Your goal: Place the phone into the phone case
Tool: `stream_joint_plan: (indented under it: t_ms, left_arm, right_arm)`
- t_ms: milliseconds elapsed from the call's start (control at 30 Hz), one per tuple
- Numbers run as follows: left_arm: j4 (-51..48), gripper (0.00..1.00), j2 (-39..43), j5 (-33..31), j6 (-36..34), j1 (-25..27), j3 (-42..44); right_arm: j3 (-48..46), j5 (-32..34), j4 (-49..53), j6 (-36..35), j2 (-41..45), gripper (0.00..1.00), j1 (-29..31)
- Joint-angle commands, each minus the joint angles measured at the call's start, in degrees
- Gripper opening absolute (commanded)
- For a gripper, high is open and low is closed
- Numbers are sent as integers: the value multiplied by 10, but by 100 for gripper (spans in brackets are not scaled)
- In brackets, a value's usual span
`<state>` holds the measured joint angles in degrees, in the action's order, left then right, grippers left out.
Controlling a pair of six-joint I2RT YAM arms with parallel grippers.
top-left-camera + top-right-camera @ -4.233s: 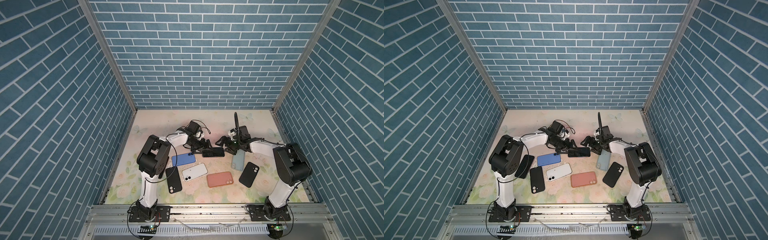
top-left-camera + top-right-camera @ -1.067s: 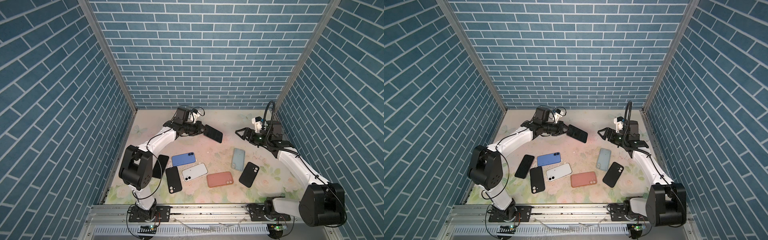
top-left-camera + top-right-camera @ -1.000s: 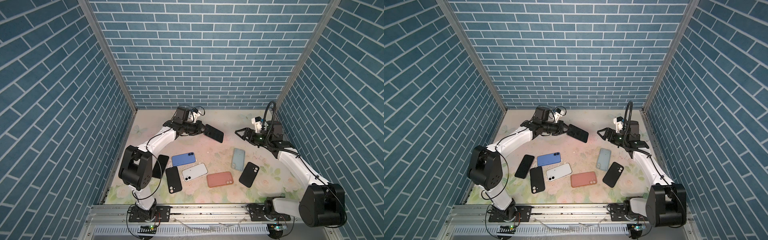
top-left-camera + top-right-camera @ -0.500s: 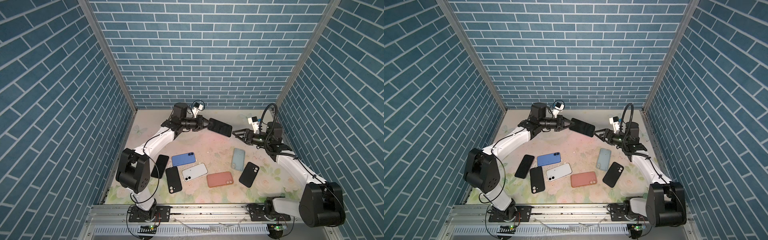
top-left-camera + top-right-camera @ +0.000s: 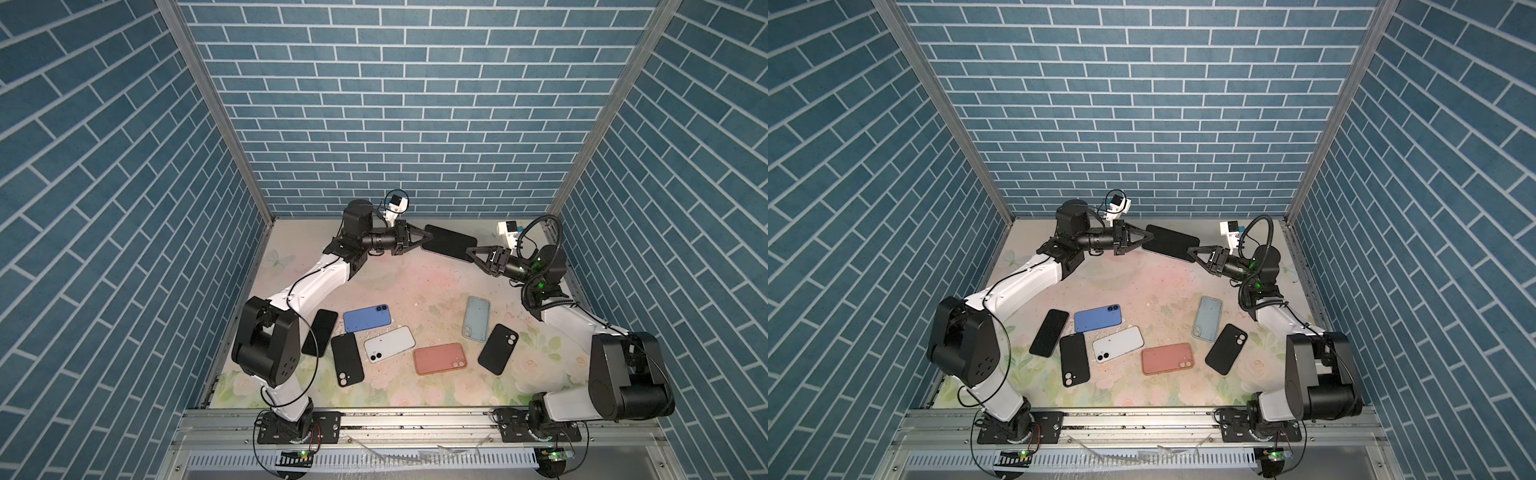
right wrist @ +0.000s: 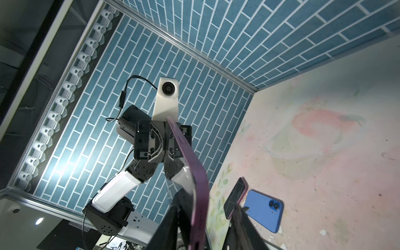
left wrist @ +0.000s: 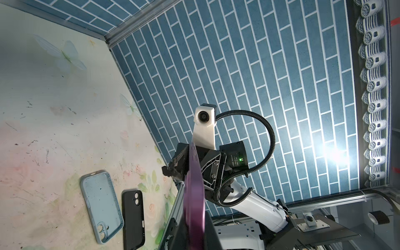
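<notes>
Phone (image 5: 449, 248) is up in the air at the far middle, long axis running left to right. Left gripper (image 5: 429, 238) pinches its left end. Right gripper (image 5: 470, 252) straddles the right end with jaws part-closed; cannot tell if they grip. Empty pale case (image 5: 476, 318) lies nearer, right of centre.

Top views: high above the table (image 5: 415, 284), looking down — sharing all of it.
Wrist views: well above it — facing each other.
</notes>
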<state>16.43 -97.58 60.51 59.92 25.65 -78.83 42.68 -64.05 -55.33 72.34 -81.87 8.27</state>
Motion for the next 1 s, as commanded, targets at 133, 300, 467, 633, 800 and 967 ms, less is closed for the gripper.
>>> stream_joint_plan:
  t_ms: [133, 300, 467, 633, 800, 967]
  left_arm:
    - [66, 0, -16, 32, 28, 16, -18]
    - [76, 0, -29, 36, 48, 22, -30]
    - [65, 39, -31, 23, 41, 21, -33]
    - [-46, 71, -9, -31, -50, 10, -38]
    - [-262, 77, 30, -165, -192, 3, -59]
    - [-448, 76, 26, -324, -254, 32, -93]
  right_arm:
    - [20, -23, -92, 61, 4, 19, 9]
    - [22, -27, -115, 77, 2, 2, 10]
    - [25, -31, -116, 81, 3, 0, 7]
    - [29, -22, -36, 41, 20, 0, -21]
    - [58, 40, 324, -183, 105, 0, -61]
    - [133, 261, 702, -417, 178, 0, -66]
